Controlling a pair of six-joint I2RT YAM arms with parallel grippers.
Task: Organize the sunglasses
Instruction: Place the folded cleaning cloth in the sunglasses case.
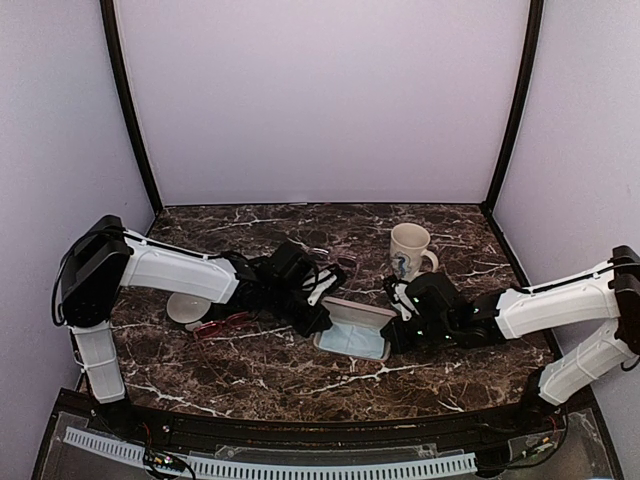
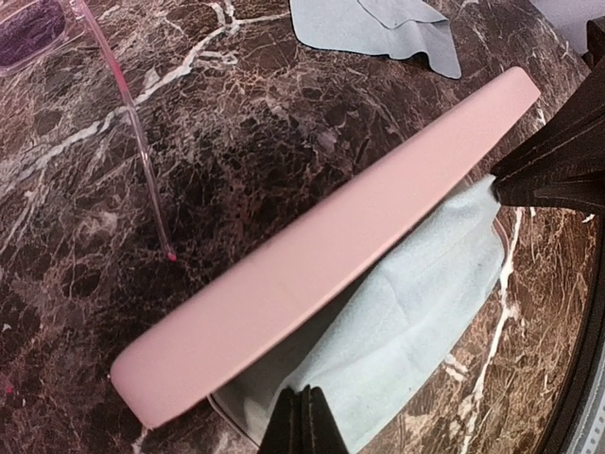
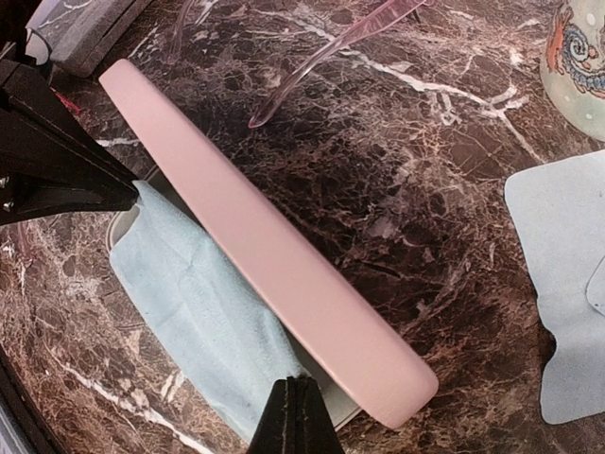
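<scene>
While the left gripper (image 2: pixel 302 421) and right gripper (image 3: pixel 298 416) both sit fully closed at the pale blue cloth (image 2: pixel 406 312) in the open pink case (image 2: pixel 312 274), with the cloth's edge pinched in both, neither pair of sunglasses is held. The red-pink pair (image 1: pixel 222 325) lies on the marble (image 1: pixel 300 380) just left of the case, under the left arm (image 1: pixel 170 270). The slimmer pair (image 1: pixel 335 262) lies behind the case, toward the mug (image 1: pixel 410 250). Both look light and stiff, with loose hinged arms and slick, scratch-prone lenses. The bridge or the frame's top bar therefore seems the safest hold, never the lens faces.
</scene>
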